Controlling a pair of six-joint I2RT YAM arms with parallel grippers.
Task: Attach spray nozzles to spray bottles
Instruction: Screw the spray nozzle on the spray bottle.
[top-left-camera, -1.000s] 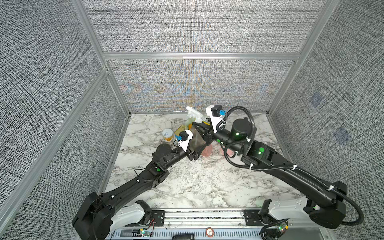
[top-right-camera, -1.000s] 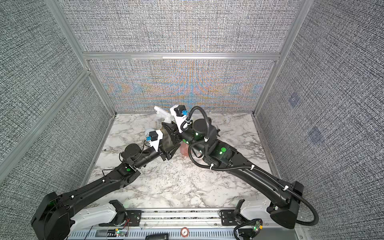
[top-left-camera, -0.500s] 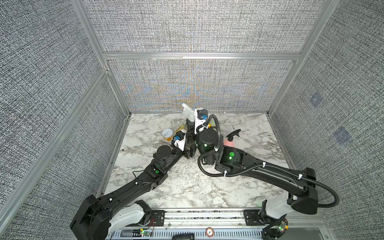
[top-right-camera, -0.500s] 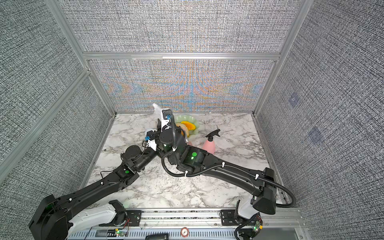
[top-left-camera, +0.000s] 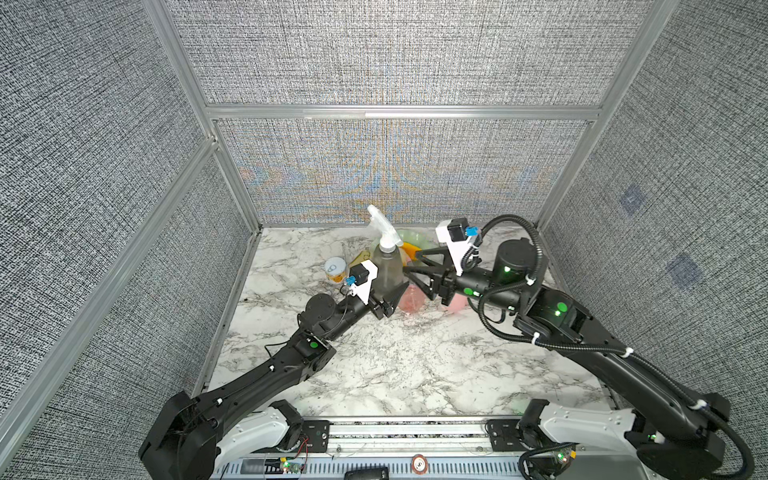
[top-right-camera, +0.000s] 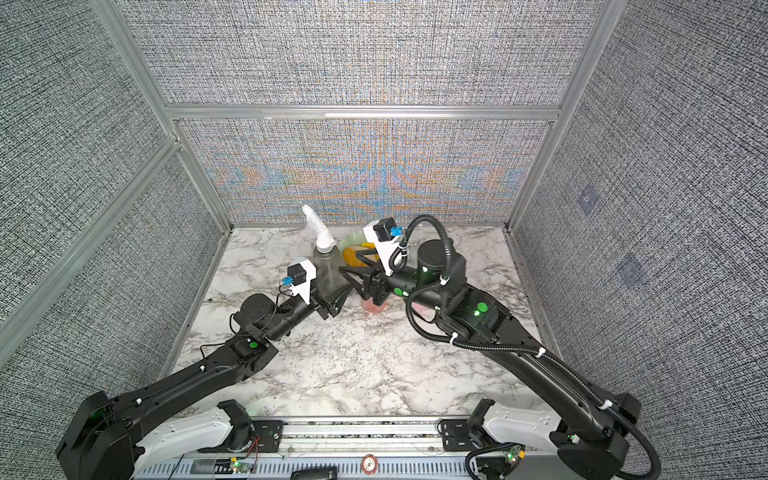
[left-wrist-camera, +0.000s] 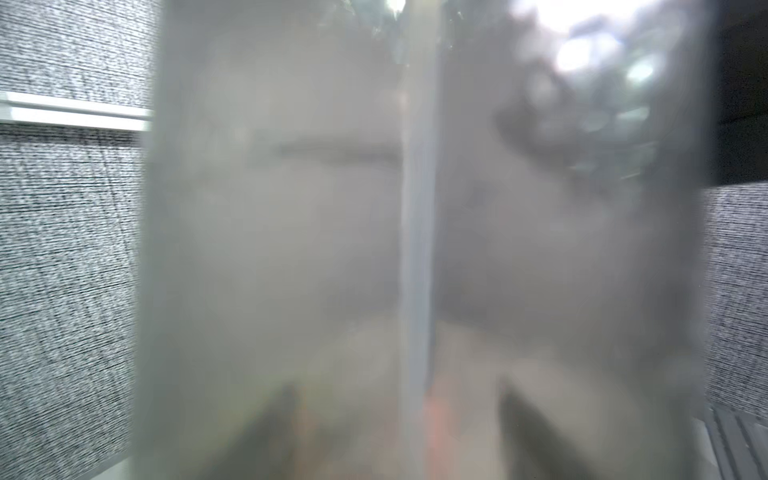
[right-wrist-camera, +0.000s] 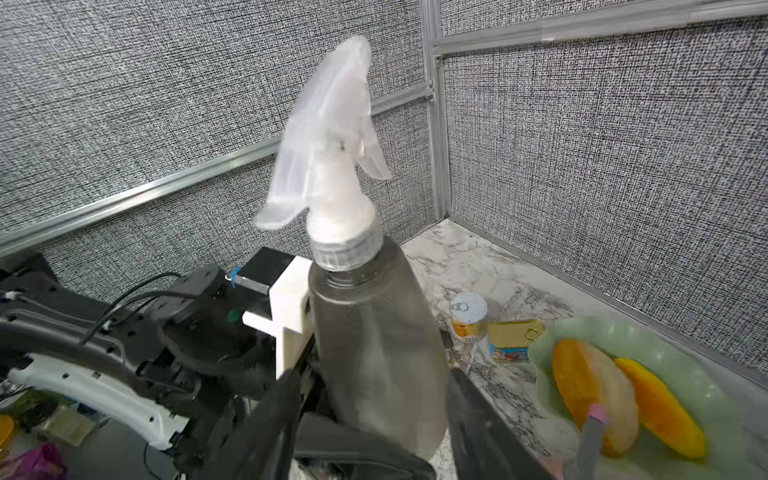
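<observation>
In both top views the grey bottle (top-left-camera: 388, 266) is held upright in the air, well above the table (top-left-camera: 395, 365), with the pale nozzle (top-left-camera: 383, 226) seated on its neck. The left gripper (top-left-camera: 388, 291) is clamped around the grey bottle's lower body, a finger on each side. The right gripper (top-left-camera: 410, 262) sits just right of the grey bottle, jaws spread and holding nothing; whether a tip touches the bottle cannot be told. A clear pink bottle (top-left-camera: 411, 300) stands just right of and nearer than the grey bottle, below the right gripper. A pastel bottle (top-left-camera: 456, 302) lies further right, partly hidden by the right arm. A can (top-left-camera: 336, 268) stands left of the grey bottle and a green bowl (top-right-camera: 348, 242) behind it to the right. In the left wrist view the grey bottle (left-wrist-camera: 291, 249) fills nearly the whole frame, blurred and very close, with the dip tube (left-wrist-camera: 415, 249) running straight down its middle; the left claw itself cannot be made out. In the right wrist view the grey bottle (right-wrist-camera: 374, 340) and its nozzle (right-wrist-camera: 328, 137) stand upright between the right fingers (right-wrist-camera: 478, 415), which are set wide on either side of its base. Beyond it are the can (right-wrist-camera: 468, 309), a flat tin (right-wrist-camera: 513, 340) and the bowl (right-wrist-camera: 544, 345) holding orange slices (right-wrist-camera: 660, 407).
</observation>
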